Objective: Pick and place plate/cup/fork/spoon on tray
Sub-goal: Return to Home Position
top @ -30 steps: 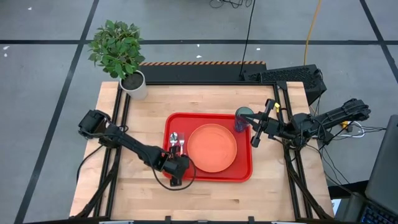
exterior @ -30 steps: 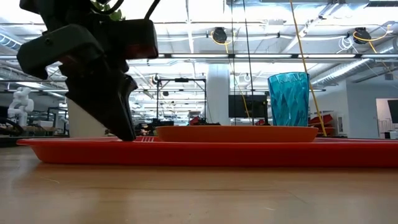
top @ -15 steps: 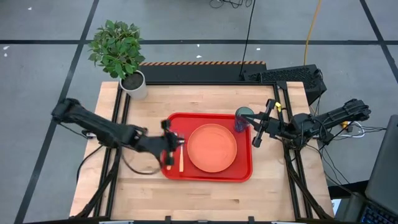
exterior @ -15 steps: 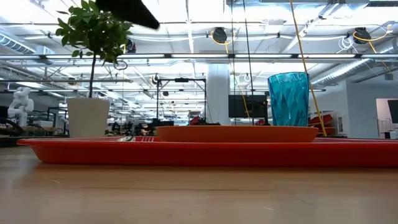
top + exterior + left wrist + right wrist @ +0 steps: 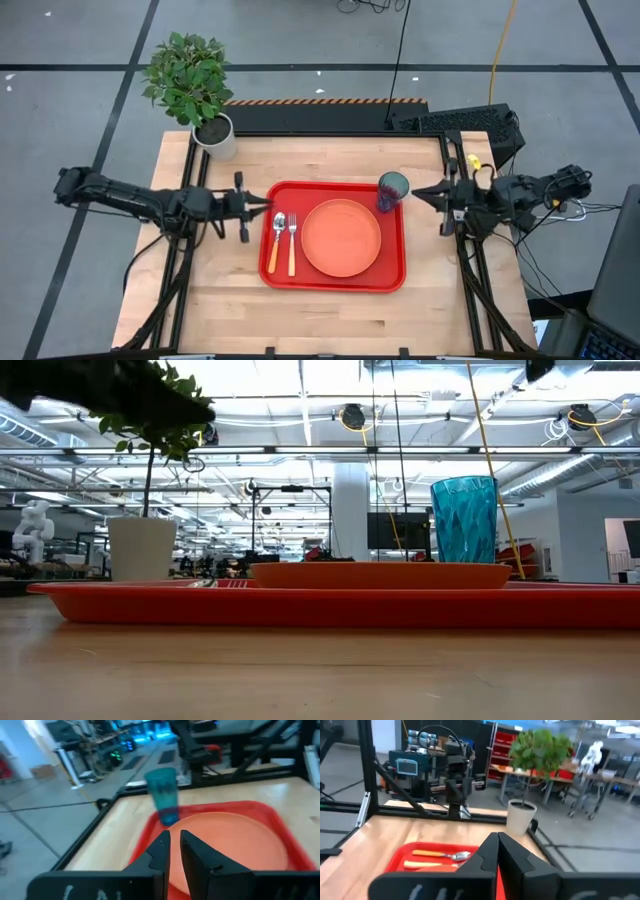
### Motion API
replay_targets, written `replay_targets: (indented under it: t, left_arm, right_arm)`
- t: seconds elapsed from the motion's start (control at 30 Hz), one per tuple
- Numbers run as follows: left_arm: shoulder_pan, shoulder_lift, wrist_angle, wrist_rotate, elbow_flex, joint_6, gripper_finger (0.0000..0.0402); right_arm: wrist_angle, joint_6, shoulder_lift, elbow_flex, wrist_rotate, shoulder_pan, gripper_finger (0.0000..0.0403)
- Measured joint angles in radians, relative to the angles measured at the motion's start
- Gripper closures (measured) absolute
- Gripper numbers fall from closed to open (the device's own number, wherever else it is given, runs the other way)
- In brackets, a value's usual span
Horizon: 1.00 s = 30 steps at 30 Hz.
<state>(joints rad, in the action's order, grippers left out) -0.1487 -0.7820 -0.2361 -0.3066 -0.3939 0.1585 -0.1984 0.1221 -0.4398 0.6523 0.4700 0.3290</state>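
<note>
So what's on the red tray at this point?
The tray holds the spoon and fork side by side, the plate in the middle, and the cup in a corner. Whatever lies under the plate is hidden.

Leafy green plant (image 5: 188, 75) in a white pot (image 5: 217, 137) at the wooden table's (image 5: 330, 310) back-left corner.

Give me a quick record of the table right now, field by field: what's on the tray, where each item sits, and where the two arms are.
tray: red, mid-table
plate: centre of tray
cup: upright, tray's far right corner
spoon: left part of tray, beside fork, bowl toward the plant
fork: between spoon and plate, tines toward the plant
left tool: shut, empty, off the tray's left edge
right tool: shut, empty, right of the cup
plant pot: far left corner of table
task state: all four items on tray
</note>
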Motion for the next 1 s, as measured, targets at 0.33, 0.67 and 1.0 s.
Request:
replay_targets:
  t: [0.33, 0.67, 1.0]
  left_arm:
    - [0.194, 0.115, -0.067, 0.260, 0.166, -0.058, 0.0355]
    - [0.298, 0.132, -0.028, 0.366, 0.166, -0.029, 0.0355]
    - [0.374, 0.179, 0.047, 0.412, 0.166, -0.005, 0.0355]
  right_arm:
    - [0.080, -0.126, 0.138, -0.255, -0.003, 0.000, 0.0403]
    - [0.034, -0.121, 0.324, -0.298, -0.004, 0.000, 0.0403]
    - [-0.151, -0.232, 0.405, -0.298, -0.005, 0.000, 0.0403]
